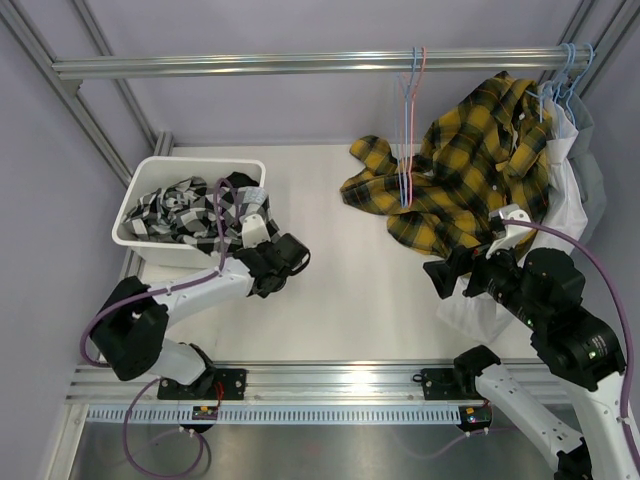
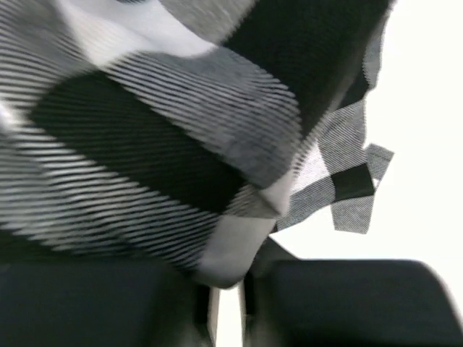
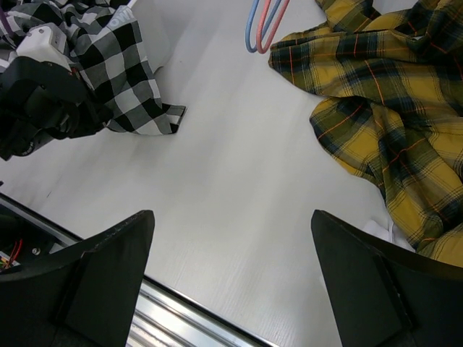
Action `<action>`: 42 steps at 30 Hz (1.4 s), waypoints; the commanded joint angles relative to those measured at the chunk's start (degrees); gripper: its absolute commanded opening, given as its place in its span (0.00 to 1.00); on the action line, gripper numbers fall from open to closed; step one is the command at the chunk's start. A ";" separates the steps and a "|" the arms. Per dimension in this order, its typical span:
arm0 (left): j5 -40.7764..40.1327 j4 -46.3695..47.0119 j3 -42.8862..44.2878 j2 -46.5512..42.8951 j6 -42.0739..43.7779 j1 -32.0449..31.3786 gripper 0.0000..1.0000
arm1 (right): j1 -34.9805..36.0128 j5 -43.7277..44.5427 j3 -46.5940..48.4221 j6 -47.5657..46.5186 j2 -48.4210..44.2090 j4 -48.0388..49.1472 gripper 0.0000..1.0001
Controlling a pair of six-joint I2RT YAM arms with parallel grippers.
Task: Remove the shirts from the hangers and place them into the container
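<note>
The black-and-white checked shirt (image 1: 185, 210) lies in the white container (image 1: 190, 162), with a flap hanging over its near right corner (image 3: 123, 65). My left gripper (image 1: 290, 255) sits at that corner. In the left wrist view its jaws (image 2: 228, 285) are drawn almost together on a fold of the checked shirt (image 2: 145, 144). The yellow-and-black plaid shirt (image 1: 470, 170) hangs at the right and spreads onto the table (image 3: 391, 108). My right gripper (image 1: 440, 275) hovers open over bare table (image 3: 231, 213), in front of the plaid shirt.
An empty pink and a light blue hanger (image 1: 410, 110) dangle from the metal rod (image 1: 250, 66); their lower ends show in the right wrist view (image 3: 264, 22). A white shirt (image 1: 570, 190) hangs on blue hangers (image 1: 565, 75) at the far right. The rail (image 1: 320, 385) runs along the near edge.
</note>
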 commanded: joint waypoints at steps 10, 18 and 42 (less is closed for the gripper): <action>6.71 -16.83 10.49 -15.59 3.98 0.23 0.00 | -0.31 -0.78 1.43 -0.91 0.64 -0.11 0.99; 5.40 -26.62 31.93 -15.94 16.79 5.67 0.00 | -0.23 -1.30 3.11 -0.91 2.58 0.51 1.00; 25.79 -7.72 35.12 13.49 36.16 44.00 0.00 | -0.23 -0.51 4.25 -0.65 2.93 -2.13 0.99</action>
